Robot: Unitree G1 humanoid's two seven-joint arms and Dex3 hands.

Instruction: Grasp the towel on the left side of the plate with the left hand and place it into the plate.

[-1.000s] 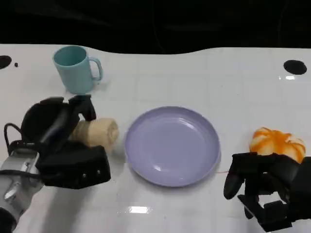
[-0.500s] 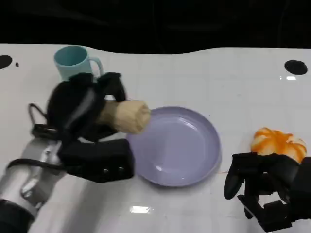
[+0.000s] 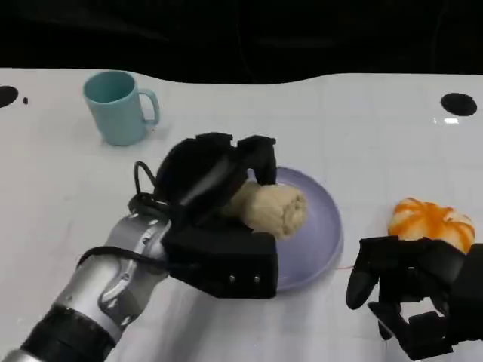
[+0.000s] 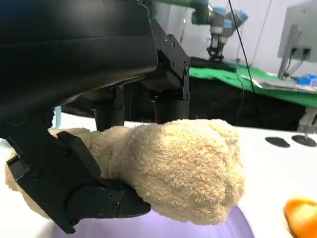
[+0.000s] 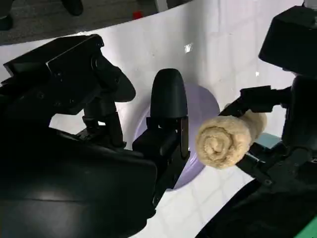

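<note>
Beige terry cloth, rolled into a tight cylinder, is the towel [image 3: 273, 210], and it sits clamped in the left robot hand [image 3: 215, 188], fingers wrapped over the top and thumb under it. In the head view the roll hangs over the left half of the lilac plate [image 3: 321, 226]; the right wrist view shows its spiral end held just above the plate's surface, so it looks lifted, not set down, though how much of a gap is left I cannot tell. The left wrist view confirms the grasp, with black fingers [image 4: 109, 201] pressed into the pile below and the plate's rim visible underneath.

By my reading the pick-up and the carry are done. What remains is lowering the towel onto the plate, releasing it and pulling the arm clear.

On the right, the other robot hand [image 3: 411, 290] is held above the white counter [image 3: 362, 128] with fingers curled in and nothing in them, near an orange object [image 3: 430, 220]. A teal mug [image 3: 117, 105] stands well apart at the far left
</note>
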